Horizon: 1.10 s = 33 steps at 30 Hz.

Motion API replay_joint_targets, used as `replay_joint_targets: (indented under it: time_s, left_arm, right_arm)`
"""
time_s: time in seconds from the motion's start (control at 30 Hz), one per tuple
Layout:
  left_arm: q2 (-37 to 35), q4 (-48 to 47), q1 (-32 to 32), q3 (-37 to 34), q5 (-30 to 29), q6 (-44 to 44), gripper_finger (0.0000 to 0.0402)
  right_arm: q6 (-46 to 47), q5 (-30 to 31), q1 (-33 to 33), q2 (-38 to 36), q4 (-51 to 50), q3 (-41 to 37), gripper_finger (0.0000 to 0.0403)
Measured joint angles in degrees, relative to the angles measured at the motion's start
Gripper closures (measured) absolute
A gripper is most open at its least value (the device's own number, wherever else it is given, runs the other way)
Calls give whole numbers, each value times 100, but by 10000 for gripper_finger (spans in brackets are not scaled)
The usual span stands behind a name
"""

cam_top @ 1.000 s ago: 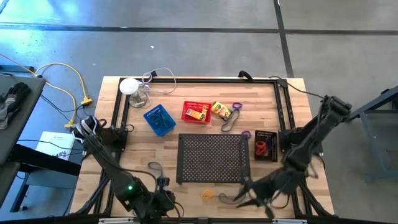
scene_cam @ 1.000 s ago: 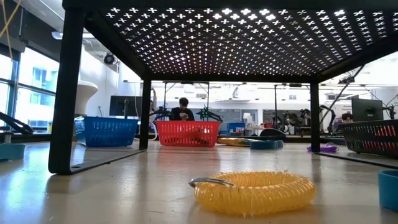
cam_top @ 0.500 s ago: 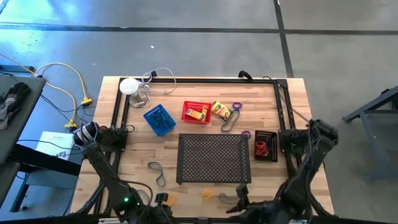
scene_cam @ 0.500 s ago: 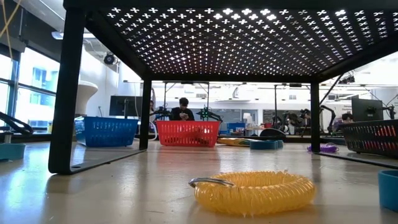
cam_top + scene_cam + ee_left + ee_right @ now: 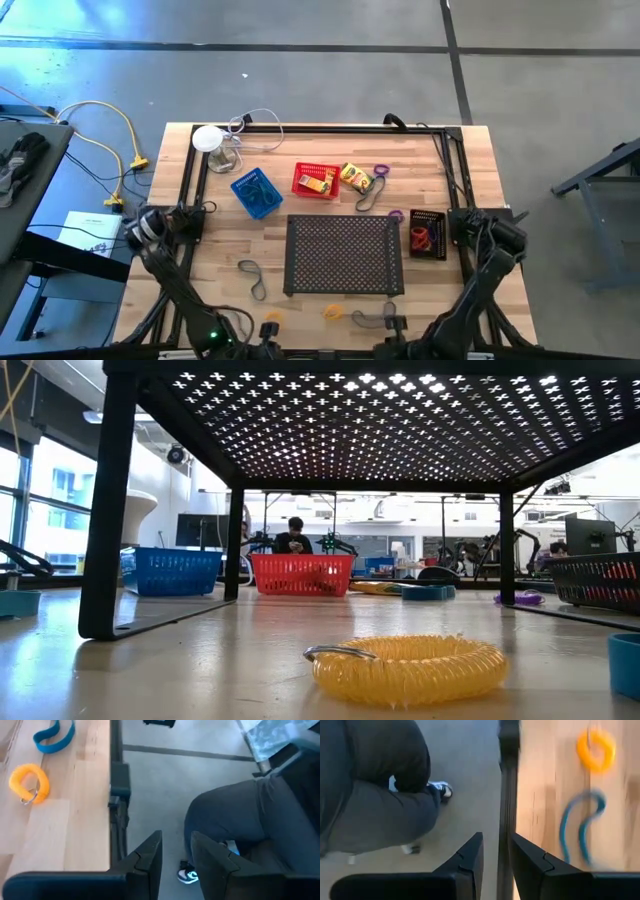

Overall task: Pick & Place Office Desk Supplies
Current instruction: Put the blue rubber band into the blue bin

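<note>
Both arms' hands cut off below the high view; blue band (image 5: 580,832) perhaps blurred.

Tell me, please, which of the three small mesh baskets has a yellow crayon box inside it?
The red basket, the middle one of the three. A yellow crayon box lies inside it; the blue basket and the black basket hold only band loops.

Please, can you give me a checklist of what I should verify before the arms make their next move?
1. Left gripper empty: ok, fingers apart, nothing between them.
2. Right gripper empty: ok, also apart and empty.
3. Nobody close to the arms: not ok, a person's leg is right beside the table edge.
4. Yellow coil loop free to grasp: ok, nothing lies on it.
5. Crayon box put away: ok, it lies inside the red basket.
</note>
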Motion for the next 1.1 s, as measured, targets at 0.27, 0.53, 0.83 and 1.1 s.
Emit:
replay_joint_targets:
  time_s: [0.27,0.53,0.83,1.1]
  left_arm:
    - [206,337,152,-2,28,195,303]
    - [206,413,228,-2,20,243,303]
    - [258,472,167,0,20,247,303]
    - [271,471,127,2,17,256,303]
  right_arm:
    - [1335,-410,-100,281,-1312,-42,325]
    - [1659,-126,-203,313,-1331,-339,299]
    - [1020,104,-170,311,-1048,-761,174]
    - [-61,173,-91,311,-622,-1181,129]
